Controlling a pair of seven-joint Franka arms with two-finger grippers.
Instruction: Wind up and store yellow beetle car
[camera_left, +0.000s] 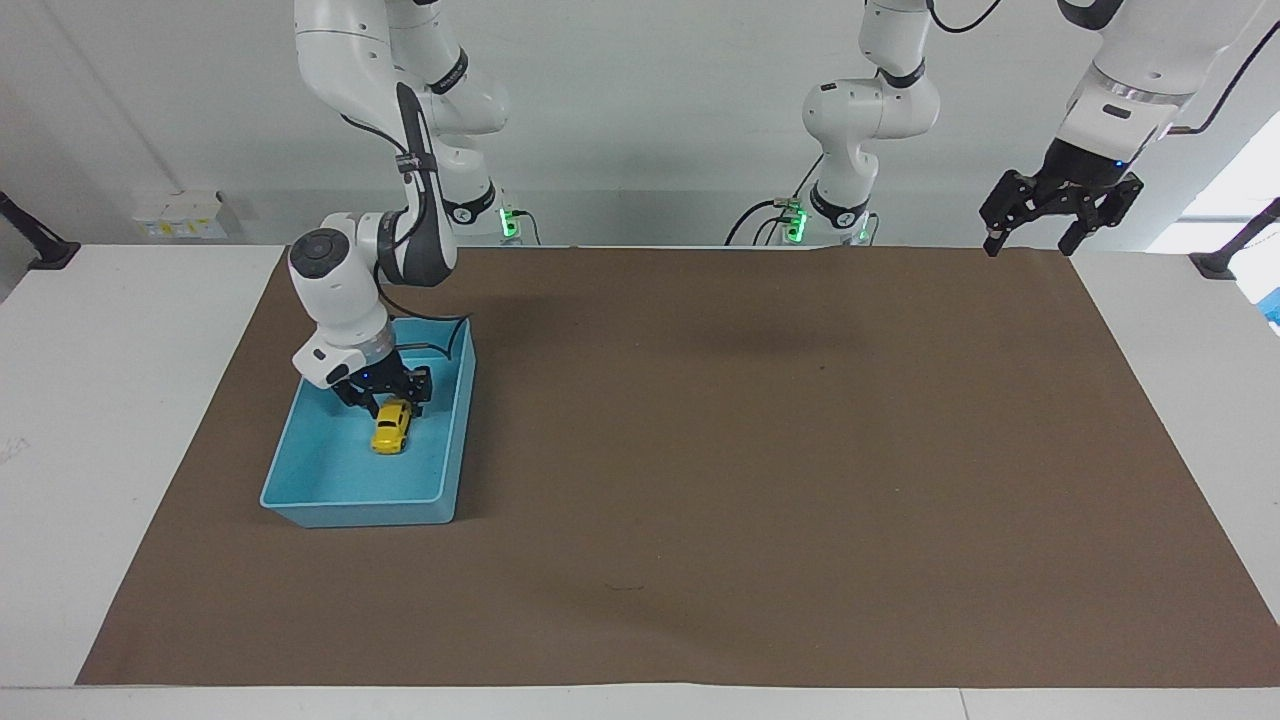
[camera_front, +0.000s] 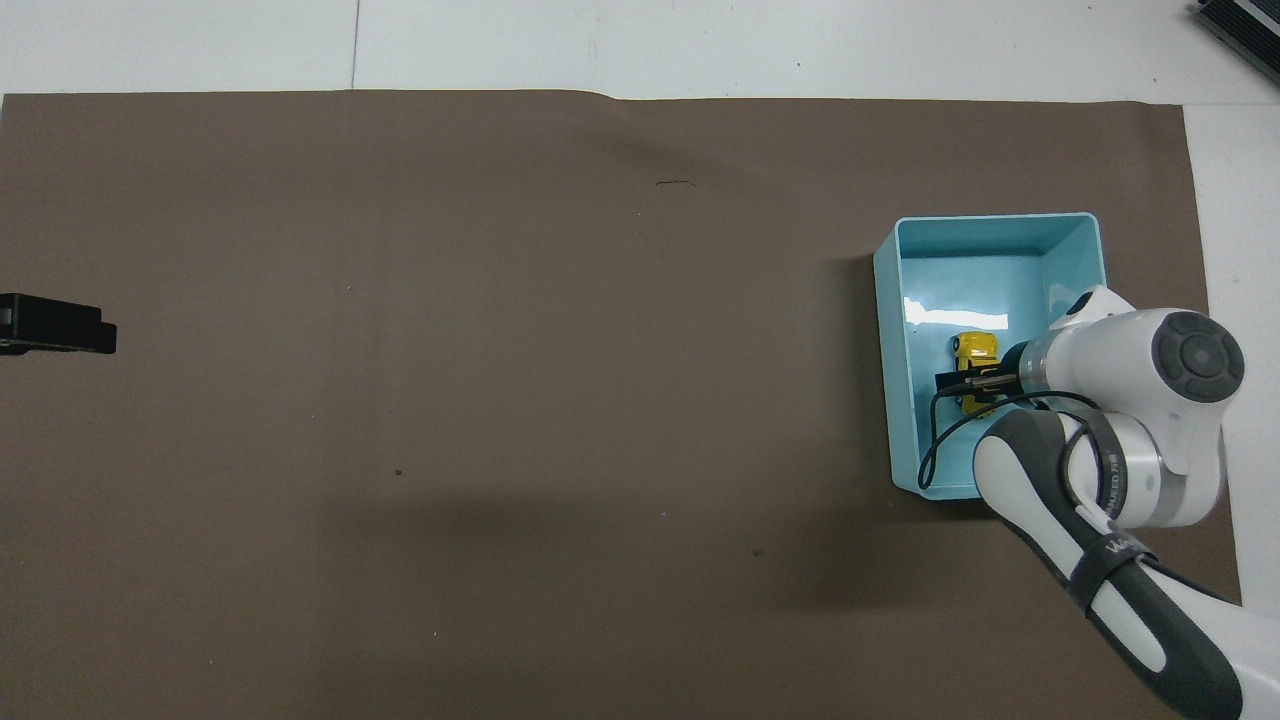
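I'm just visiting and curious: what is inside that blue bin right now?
The blue bin holds the yellow beetle car, low near its floor. The right gripper reaches in over the car's end nearer the robots and covers that end. No other item shows inside.

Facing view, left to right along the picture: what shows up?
Light blue plastic bin → right gripper over the small yellow beetle car inside that bin → bare brown mat → left gripper, raised and waiting.
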